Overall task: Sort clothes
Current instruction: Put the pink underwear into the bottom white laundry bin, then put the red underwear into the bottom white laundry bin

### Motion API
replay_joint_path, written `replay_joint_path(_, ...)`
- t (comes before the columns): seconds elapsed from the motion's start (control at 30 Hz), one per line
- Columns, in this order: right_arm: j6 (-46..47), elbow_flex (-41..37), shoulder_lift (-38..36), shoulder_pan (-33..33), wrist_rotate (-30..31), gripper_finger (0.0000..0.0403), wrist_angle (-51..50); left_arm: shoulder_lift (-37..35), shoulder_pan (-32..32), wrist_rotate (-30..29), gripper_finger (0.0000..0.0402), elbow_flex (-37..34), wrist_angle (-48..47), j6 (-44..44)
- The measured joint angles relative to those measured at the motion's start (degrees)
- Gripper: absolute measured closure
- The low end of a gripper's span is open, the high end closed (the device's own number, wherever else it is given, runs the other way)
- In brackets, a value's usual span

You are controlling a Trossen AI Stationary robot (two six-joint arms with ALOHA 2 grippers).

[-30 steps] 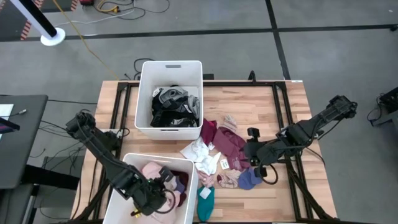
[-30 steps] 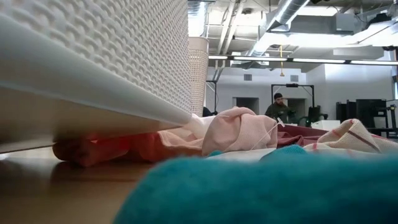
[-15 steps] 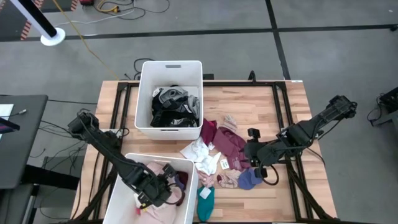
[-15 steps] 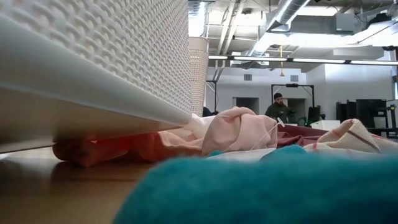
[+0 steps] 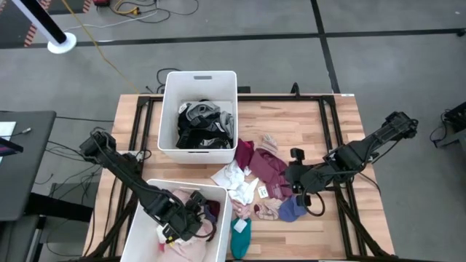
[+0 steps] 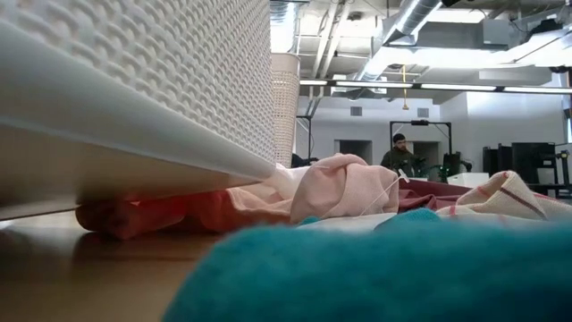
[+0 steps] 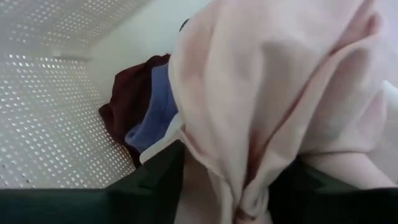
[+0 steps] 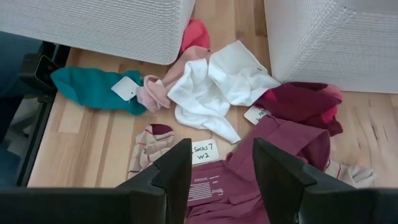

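The clothes lie in a heap (image 5: 262, 178) on the table's middle: a white piece (image 8: 211, 84), maroon pieces (image 8: 273, 143), a teal one (image 8: 90, 87). My left gripper (image 5: 191, 218) is down inside the near white bin (image 5: 186, 183), open, with a pale pink garment (image 7: 280, 81) between its fingers. Beside the garment in the bin lie a maroon piece (image 7: 130, 106) and a blue piece (image 7: 158, 112). My right gripper (image 8: 221, 168) hovers open above the maroon clothes (image 5: 271, 173), touching nothing. My left gripper has a fold of the pale pink garment (image 7: 249, 186) between its parted fingers; the cloth lies against their inner sides. The fingers slant down into the bin from above. The rest of the garment is bunched on the other clothes in the bin, slack.
The far white bin (image 5: 199, 76) holds black and grey clothes. A paper label (image 8: 200, 151) lies among the heap. A teal piece (image 5: 240, 236) lies at the table's near edge beside the near bin. Bare wood shows at the far right (image 5: 320, 124). A person (image 6: 399, 154) stands in the room behind.
My left gripper has gone down into the near bin with the pale pink garment, which now lies bunched on the clothes there.
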Motion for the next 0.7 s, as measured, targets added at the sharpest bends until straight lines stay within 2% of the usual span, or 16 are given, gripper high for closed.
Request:
replay_joint_path(0.17, 0.2, 0.0, 0.0, 0.0, 0.0, 0.022, 0.0, -0.2, -0.3, 0.1, 0.019, 2.6, -3.0, -1.0)
replay_joint_path(0.6, 1.5, -0.1, 0.0, -0.2, 2.7, 0.022, -0.9, -0.3, -3.3, 0.2, 0.0192, 17.3, -15.2, -4.7)
replay_joint_path(0.7, 1.8, -2.4, 0.0, -0.6, 3.8, 0.022, 0.5, -0.3, -3.8, -0.4, 0.0193, 20.0, -17.9, -6.6)
